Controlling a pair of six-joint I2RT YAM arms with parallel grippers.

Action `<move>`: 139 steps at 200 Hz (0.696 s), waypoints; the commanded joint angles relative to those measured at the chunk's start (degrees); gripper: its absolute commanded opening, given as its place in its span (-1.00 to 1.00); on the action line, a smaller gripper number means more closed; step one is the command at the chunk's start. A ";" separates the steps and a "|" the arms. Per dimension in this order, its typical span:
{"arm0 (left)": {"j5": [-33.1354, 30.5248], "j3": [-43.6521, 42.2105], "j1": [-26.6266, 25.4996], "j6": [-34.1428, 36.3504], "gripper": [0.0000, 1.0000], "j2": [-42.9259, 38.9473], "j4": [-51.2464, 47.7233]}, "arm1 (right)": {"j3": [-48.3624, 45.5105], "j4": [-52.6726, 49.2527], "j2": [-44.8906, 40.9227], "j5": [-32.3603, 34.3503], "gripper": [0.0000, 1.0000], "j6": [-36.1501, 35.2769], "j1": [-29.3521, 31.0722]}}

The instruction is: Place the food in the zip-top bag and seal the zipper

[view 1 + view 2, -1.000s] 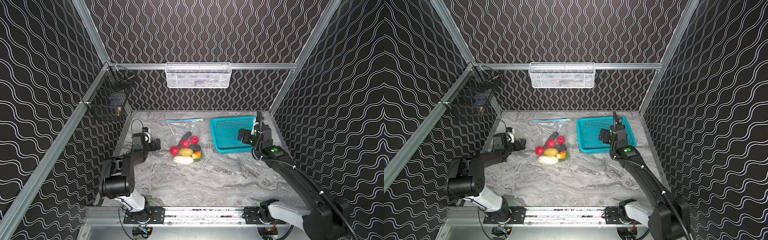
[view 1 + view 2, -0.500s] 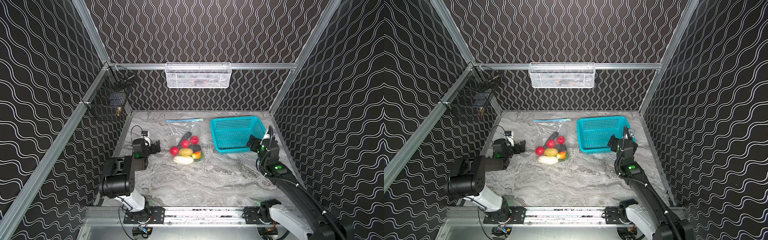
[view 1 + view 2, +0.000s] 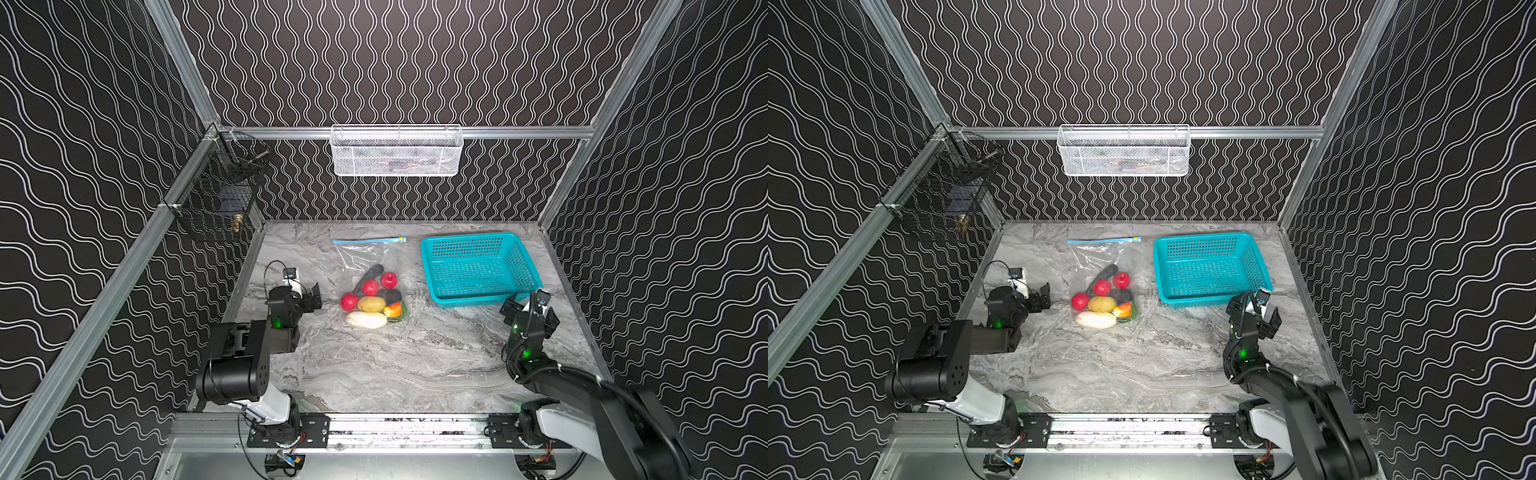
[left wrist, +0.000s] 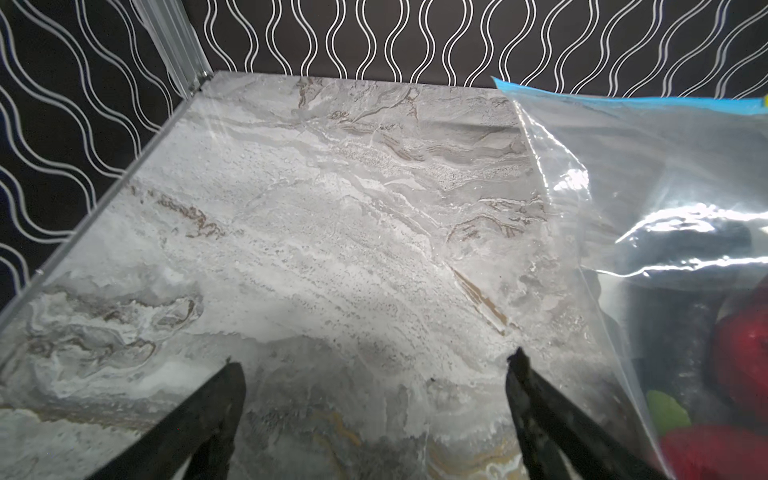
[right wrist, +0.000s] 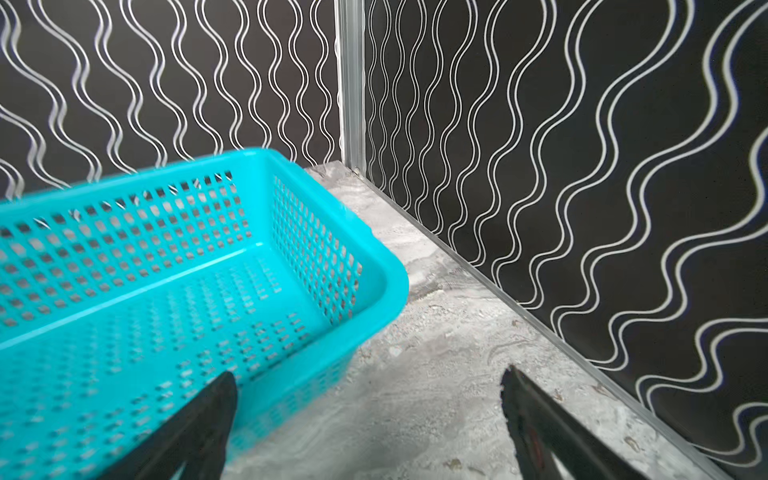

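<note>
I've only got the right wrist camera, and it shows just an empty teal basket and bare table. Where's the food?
Observer: In both top views the food is bunched inside the clear bag, which lies flat to the left of the basket.
Operator: Is the bag zipped?
Observer: It looks shut. The blue zipper strip lies as one straight line, with the yellow slider at the end nearest the basket.
Operator: Is the left gripper holding anything?
Observer: No. The left gripper is open and empty over bare table, beside the bag.
</note>
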 commanded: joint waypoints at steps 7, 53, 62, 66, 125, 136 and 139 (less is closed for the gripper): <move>-9.97 -4.56 -5.44 5.31 0.97 5.98 17.22 | -2.85 36.78 12.41 -0.84 0.98 -8.94 -0.28; -12.93 -2.93 -5.63 4.39 0.98 5.14 12.87 | -0.91 33.41 16.37 -4.96 0.99 -7.62 -1.02; -12.38 -2.88 -5.63 3.87 0.98 4.39 11.13 | -0.75 33.52 16.69 -7.44 0.99 -8.14 -1.47; -12.55 -2.90 -5.63 4.06 0.98 4.65 11.81 | -0.88 33.43 16.73 -9.55 0.99 -8.37 -1.84; -12.47 -2.74 -5.63 4.22 0.98 4.65 11.43 | 2.20 23.75 17.89 -26.18 0.98 -2.07 -10.82; -12.59 -2.77 -5.63 4.54 0.98 5.08 12.46 | 6.40 11.72 15.89 -29.08 0.98 -1.40 -11.23; -12.59 -2.77 -5.67 4.37 0.98 4.92 12.09 | 7.59 9.61 15.97 -30.08 0.98 -1.40 -11.59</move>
